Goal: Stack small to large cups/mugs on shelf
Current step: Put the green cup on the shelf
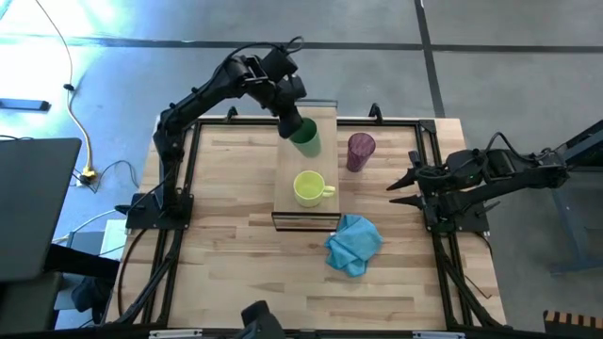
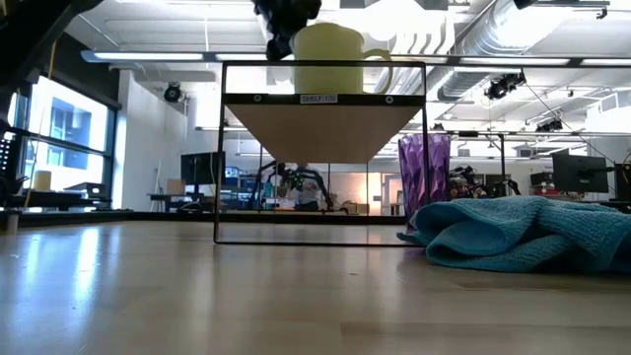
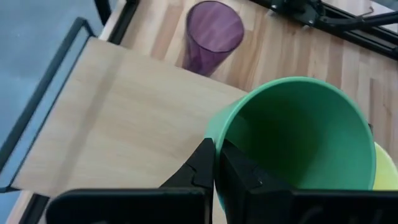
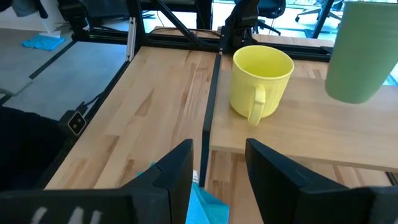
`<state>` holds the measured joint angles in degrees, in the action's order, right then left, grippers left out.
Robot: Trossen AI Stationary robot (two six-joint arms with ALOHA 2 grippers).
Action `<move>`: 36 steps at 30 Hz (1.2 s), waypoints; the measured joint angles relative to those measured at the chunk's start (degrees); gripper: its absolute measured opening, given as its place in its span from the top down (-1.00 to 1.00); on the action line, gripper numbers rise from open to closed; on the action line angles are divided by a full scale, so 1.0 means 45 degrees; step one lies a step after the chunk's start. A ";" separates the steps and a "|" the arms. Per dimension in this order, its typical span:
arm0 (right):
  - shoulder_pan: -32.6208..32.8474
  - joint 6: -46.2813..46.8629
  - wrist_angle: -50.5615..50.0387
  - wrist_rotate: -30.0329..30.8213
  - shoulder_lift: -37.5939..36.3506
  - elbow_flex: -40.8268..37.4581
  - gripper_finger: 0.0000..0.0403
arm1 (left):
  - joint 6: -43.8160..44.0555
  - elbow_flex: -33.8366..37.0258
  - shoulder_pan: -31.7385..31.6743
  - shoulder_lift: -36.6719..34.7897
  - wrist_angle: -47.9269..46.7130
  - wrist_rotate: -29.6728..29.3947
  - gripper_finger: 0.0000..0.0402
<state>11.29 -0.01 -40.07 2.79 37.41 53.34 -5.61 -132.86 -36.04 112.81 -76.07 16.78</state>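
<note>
left tool (image 1: 300,130) clamped on the green cup's (image 1: 305,137) rim, lifted above the shelf (image 1: 320,115) near the yellow mug (image 1: 309,187); a thin rim pinch could slip or tilt it; right tool (image 4: 219,163) waits, fingers apart, beside the surface (image 1: 236,273).

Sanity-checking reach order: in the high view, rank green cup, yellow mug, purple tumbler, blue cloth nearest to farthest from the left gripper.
From the left gripper:
1. green cup, in its grip, above the shelf.
2. yellow mug and purple tumbler, too close to call: mug on the shelf, tumbler on the tabletop beside it.
3. blue cloth, past the shelf's end.
</note>
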 joint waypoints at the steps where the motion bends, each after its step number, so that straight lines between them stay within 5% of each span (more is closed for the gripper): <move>1: 0.0000 0.0000 0.0000 -0.0003 0.0000 0.0000 0.31 | 0.0001 0.0000 0.0092 0.0000 0.0008 0.0016 1.00; 7: 0.0000 0.0005 0.0000 0.0000 0.0000 0.0000 0.31 | -0.0140 0.0000 0.0662 0.0000 0.0272 -0.0343 1.00; 18: 0.0000 0.0010 0.0018 0.0000 0.0010 0.0000 0.31 | -0.1005 -0.0301 0.1679 -0.0010 0.0060 -0.2980 1.00; 36: 0.0000 0.0053 -0.0223 0.0000 0.0019 0.0000 0.31 | -0.1157 -0.0325 0.1595 0.0870 -0.0397 -0.2910 1.00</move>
<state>11.29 0.23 -41.08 2.79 37.50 53.34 -10.81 -134.32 -28.87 116.73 -77.86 3.68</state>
